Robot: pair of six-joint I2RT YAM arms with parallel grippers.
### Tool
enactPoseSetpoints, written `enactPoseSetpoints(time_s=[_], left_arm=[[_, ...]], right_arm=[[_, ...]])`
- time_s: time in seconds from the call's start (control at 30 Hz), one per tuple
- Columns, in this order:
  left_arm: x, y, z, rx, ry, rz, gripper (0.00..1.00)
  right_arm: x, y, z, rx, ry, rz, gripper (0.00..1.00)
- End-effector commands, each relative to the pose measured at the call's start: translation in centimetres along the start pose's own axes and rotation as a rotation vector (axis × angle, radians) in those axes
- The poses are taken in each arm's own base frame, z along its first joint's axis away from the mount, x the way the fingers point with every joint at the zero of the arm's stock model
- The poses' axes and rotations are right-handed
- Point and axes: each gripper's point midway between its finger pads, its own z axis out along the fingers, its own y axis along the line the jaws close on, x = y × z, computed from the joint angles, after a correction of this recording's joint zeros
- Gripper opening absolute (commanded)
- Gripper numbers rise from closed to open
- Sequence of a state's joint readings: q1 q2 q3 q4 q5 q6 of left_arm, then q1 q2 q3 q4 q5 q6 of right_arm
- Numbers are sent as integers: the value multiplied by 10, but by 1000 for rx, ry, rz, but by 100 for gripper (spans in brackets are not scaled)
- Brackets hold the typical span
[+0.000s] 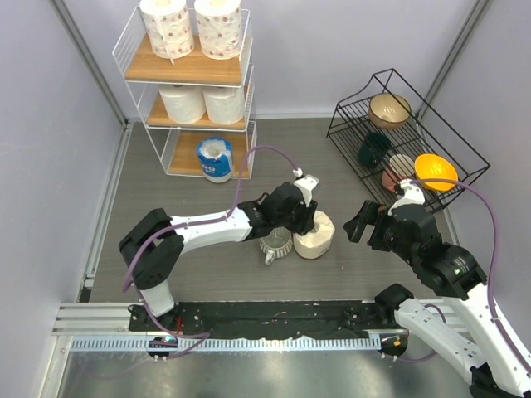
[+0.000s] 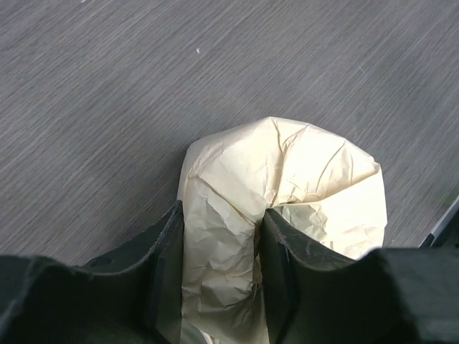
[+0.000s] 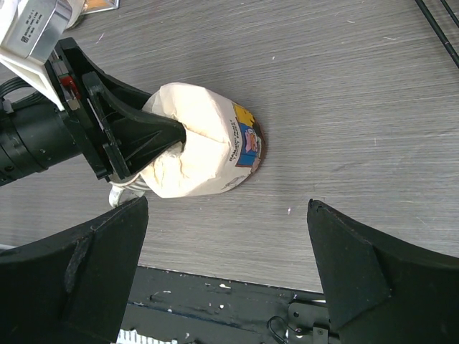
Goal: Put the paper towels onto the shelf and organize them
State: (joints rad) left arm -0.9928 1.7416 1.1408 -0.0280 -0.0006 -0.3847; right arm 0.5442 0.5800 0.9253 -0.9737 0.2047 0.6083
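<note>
Left gripper (image 2: pixel 221 247) is clamped on the cream roll (image 1: pixel 314 236). The roll stands on end on the table at centre of the top view, well apart from the shelf (image 1: pixel 166 68) in the upper left. Your grip is on one wall only. One of the fingers (image 2: pixel 278 283) is down the hollow core and the other is outside, with crumpled paper pinched between.

Risks, as I judge them:
- The paper is soft and ragged. Lift fast and the wall may tear or slide through the pads, and the roll would hang tilted off one side.
- Glass mug (image 1: pixel 276 243) sits just beside the roll, under your left wrist. A sideways swing toward frame left before you gain height could knock it over.
- The only free spot I can see is the bottom board, left of the blue-wrapped roll (image 1: pixel 215 157). The opening is low with thin wire around it. A tilted roll could catch the frame or shove the blue one.

Pose: the left arm reaches long and low from lower left to centre, wrist pitched down over the roll. Right gripper (image 3: pixel 229 272) hovers to the right of the roll and aimed at it, jaws wide apart, holding nothing. Keep it out of your left arm's path.
</note>
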Motion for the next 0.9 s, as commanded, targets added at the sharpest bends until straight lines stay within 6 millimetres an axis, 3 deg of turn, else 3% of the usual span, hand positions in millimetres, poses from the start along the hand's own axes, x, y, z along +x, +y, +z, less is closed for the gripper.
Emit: enactPoseSetpoints(time_s=[0.0, 0.13, 0.2, 0.23, 0.27, 0.3, 0.37, 0.47, 0.5, 0.53, 0.6, 0.63, 0.67, 0.77, 0.87], left_arm=[[-60, 1, -13, -27, -174, -40, 39], [-97, 26, -20, -59, -307, -167, 39], [-121, 55, -29, -89, -400, -272, 38], [-119, 67, -30, -101, -412, -313, 38], [-133, 90, -39, -112, -469, -403, 36], [-136, 99, -45, -114, -491, -435, 36], [-141, 129, -68, -167, -553, -493, 35], [-141, 148, -105, -260, -604, -484, 36], [-133, 162, -118, -339, -600, -474, 36], [-141, 162, -140, -353, -643, -469, 36], [-131, 174, -161, -423, -661, -469, 37], [-124, 176, -168, -442, -650, -463, 37], [-128, 171, -187, -439, -683, -459, 37], [-113, 170, -208, -467, -668, -444, 38], [-86, 181, -223, -555, -632, -449, 38]], right_arm=[[-12, 7, -7, -25, -38, 17, 98], [-14, 8, -11, -36, -46, 24, 98], [-14, 8, -13, -36, -48, 26, 98], [-14, 8, -14, -40, -51, 28, 98], [-14, 8, -14, -39, -50, 29, 98], [-13, 8, -14, -41, -47, 28, 98], [-13, 7, -16, -40, -53, 30, 98], [-12, 6, -15, -37, -51, 28, 98], [-12, 6, -14, -37, -49, 28, 98], [-10, 5, -12, -32, -42, 23, 98], [-10, 7, -10, -39, -40, 20, 98], [-8, 7, -8, -38, -34, 19, 98], [-8, 8, -7, -40, -34, 21, 98], [-7, 10, -4, -50, -29, 21, 98], [-7, 11, -4, -57, -27, 21, 98]])
